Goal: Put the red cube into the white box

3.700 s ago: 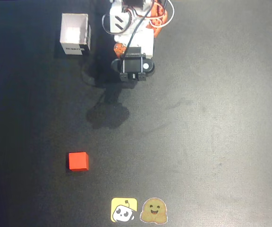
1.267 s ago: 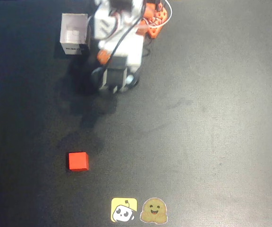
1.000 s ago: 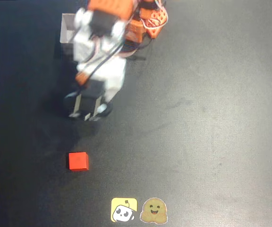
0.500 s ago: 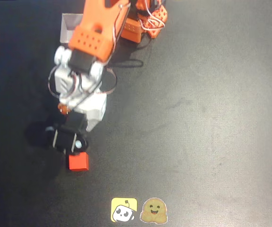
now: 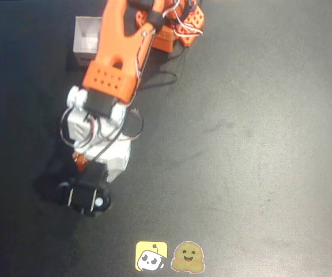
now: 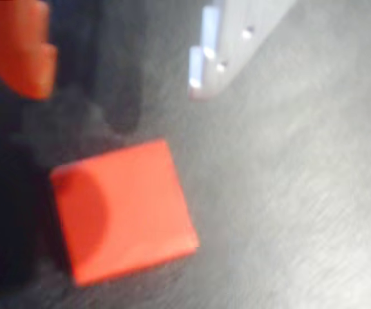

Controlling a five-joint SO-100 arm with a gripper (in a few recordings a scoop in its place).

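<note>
With the red cube [image 6: 122, 210] lying skewed below the empty, spread jaws, closing now risks pinching a corner and flicking it away.

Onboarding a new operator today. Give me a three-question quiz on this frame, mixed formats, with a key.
1. True or false: the red cube already lies inside the white box.
2. Multiple choice: in the wrist view, the cube rests on
A. the dark table
B. the yellow sticker
C. the box's rim
3. Short answer: in the overhead view, which two stickers sit at the table's bottom edge?

Key:
1. False. The cube is on the table below the gripper; the box stands apart at the top of the overhead view.
2. A
3. The yellow sticker and the brown smiling sticker.
</note>
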